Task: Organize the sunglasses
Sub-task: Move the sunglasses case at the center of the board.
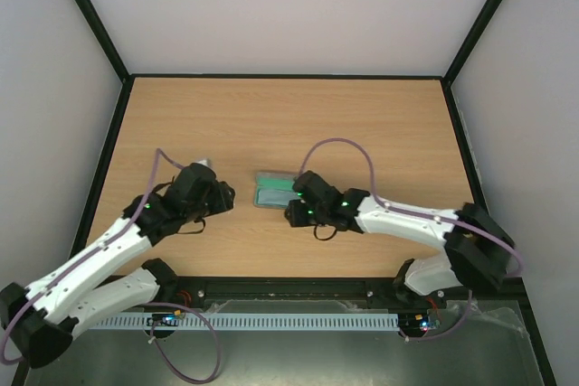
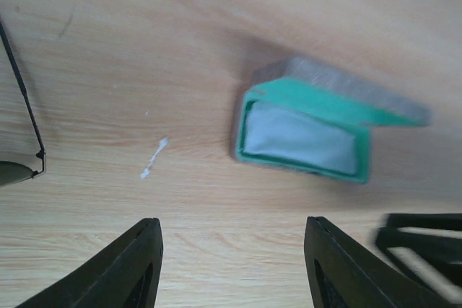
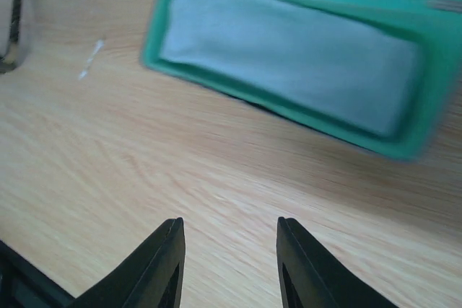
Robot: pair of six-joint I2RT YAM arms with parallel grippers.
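The sunglasses show only in part. A thin black arm and the edge of a dark lens (image 2: pixel 16 171) lie at the left edge of the left wrist view, and a sliver (image 3: pixel 13 27) shows at the top left of the right wrist view. In the top view my left arm hides them. My left gripper (image 2: pixel 232 223) (image 1: pixel 226 198) is open over bare wood, right of the sunglasses and short of the case. My right gripper (image 3: pixel 229 223) (image 1: pixel 291 210) is open too, just in front of the case, with nothing between its fingers.
A grey case (image 1: pixel 276 189) with green lining (image 2: pixel 310 99) lies open between the two grippers, a light blue-grey cloth (image 3: pixel 289 55) folded inside it. A small white scrap (image 2: pixel 154 158) lies on the wood between sunglasses and case. Black frame rails border the table.
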